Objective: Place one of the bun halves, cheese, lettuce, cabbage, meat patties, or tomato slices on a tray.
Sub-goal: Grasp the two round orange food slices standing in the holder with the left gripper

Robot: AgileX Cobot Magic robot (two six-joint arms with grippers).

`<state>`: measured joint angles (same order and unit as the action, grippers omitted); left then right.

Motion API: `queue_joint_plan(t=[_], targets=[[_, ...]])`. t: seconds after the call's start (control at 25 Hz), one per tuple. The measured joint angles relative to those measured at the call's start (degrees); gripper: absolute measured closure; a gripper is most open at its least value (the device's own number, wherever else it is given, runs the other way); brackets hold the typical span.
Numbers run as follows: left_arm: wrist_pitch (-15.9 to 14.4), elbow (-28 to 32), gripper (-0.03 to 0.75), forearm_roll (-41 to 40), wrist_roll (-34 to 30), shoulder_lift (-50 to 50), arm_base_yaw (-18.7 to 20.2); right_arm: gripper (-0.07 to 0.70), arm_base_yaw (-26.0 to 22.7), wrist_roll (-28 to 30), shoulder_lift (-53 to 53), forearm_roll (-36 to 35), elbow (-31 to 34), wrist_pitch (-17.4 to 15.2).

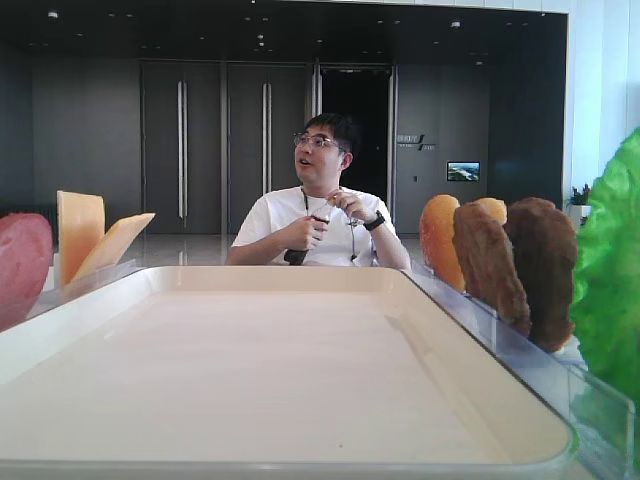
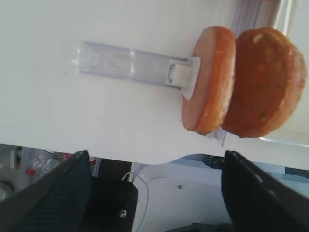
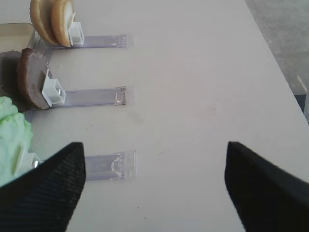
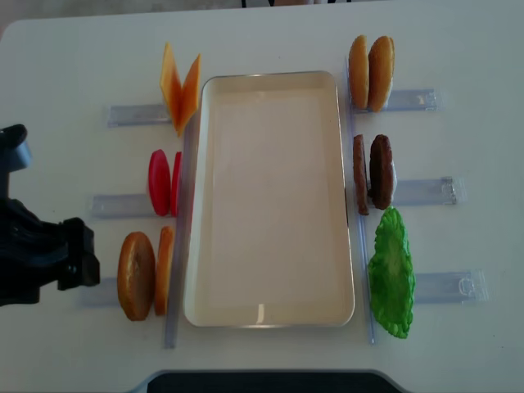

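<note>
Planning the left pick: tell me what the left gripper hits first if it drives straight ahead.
Likely the bun halves standing in the clear holder; the open left gripper faces them, though depth is unclear.

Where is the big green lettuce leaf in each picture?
Exterior high: lettuce at the far right edge, beside the tray.
Right wrist: pale green, at the left edge, below a meat patty.
Left wrist: not in it.
Exterior high (realsense): right of the tray, lower right.
Shared landmark: the dark meat patties next to the lettuce, seen in all three views that show it.
</note>
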<state>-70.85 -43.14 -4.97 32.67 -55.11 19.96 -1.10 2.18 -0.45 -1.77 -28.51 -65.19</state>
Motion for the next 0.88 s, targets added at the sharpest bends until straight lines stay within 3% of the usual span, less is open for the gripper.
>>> queue_joint_plan(t=[0.2,0.48,0.64,0.88], targets=[[0.0,0.0,0.073,-0.6,9.7,0.0,9.0,0.043,0.0,0.0,0.0,0.0,0.0,0.0],[0.0,-0.1,0.109,-1.7,18.4,-2.6,17.5,0.043,0.0,0.0,0.0,0.0,0.0,0.0],[0.1,-1.1,0.114,-1.7,20.1,-7.6,20.5,0.043,0.0,0.0,0.0,0.0,0.0,0.0],[0.5,-8.2,0.114,-3.9,20.3,-15.2,20.8,0.043,0.0,0.0,0.0,0.0,0.0,0.0]])
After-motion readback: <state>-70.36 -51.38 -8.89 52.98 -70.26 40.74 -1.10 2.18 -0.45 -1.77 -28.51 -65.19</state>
